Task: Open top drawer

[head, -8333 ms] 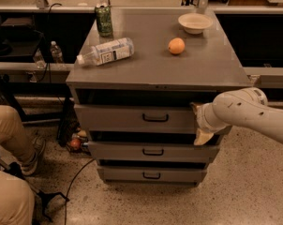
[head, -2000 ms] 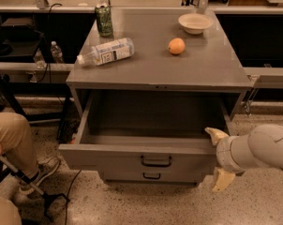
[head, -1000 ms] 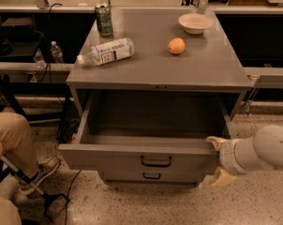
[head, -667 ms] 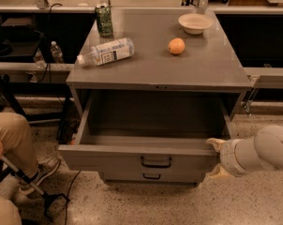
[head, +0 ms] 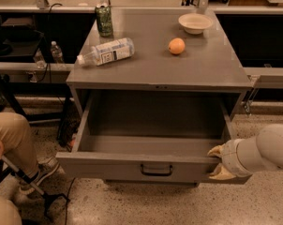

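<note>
The top drawer [head: 113,168] stands pulled out, its front panel running left to right. The gripper [head: 219,161] sits at the panel's right end; the jaws narrowly clasp it.

You are in a lab or workshop: speckled hard floor [head: 132,205], a black cable [head: 66,193] trailing over it, a metal rail [head: 24,67] behind, a grey steel drawer bench [head: 155,67]. The cream-tipped gripper [head: 218,161] sits at the right front corner of its pulled-out top drawer [head: 122,165].
</note>
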